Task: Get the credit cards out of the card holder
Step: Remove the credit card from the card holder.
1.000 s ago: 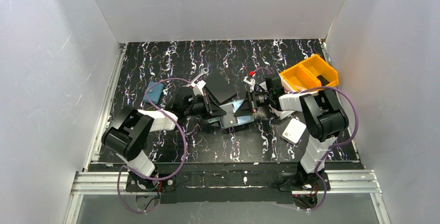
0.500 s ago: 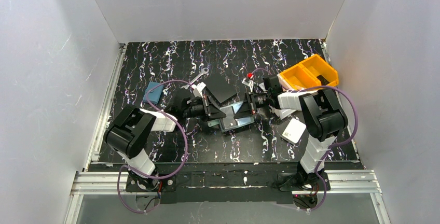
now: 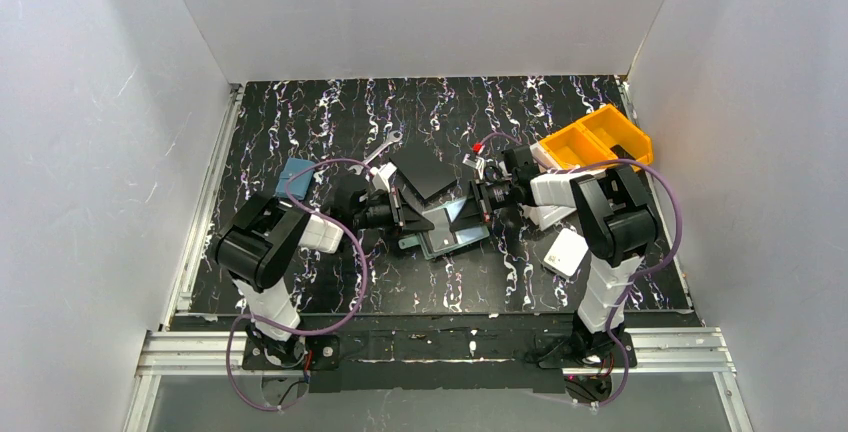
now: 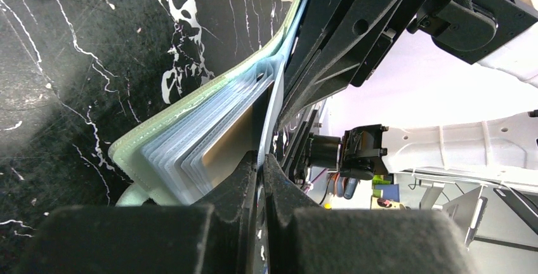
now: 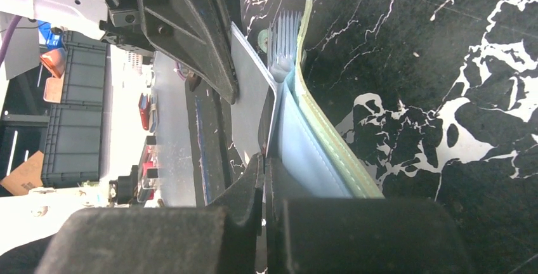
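Observation:
The pale mint-green card holder (image 3: 452, 230) lies open at mid-table between my two grippers. In the left wrist view its clear sleeves (image 4: 181, 153) fan out and a tan card (image 4: 231, 142) sits among them. A thin grey-blue inner panel (image 5: 250, 103) stands on edge from the holder's fold; it also shows edge-on in the left wrist view (image 4: 271, 112). My left gripper (image 4: 261, 160) is shut on one end of this panel. My right gripper (image 5: 264, 160) is shut on the other end, beside the light-blue lining (image 5: 311, 153). I see no light blue card apart from the holder.
A black square plate (image 3: 425, 170) lies just behind the holder. A blue pouch (image 3: 295, 177) is at the left, a wrench (image 3: 383, 147) behind the left gripper. A yellow bin (image 3: 595, 142) sits at the back right, a white box (image 3: 567, 250) at the front right.
Both grippers have moved down a little. Both grips have stayed shut.

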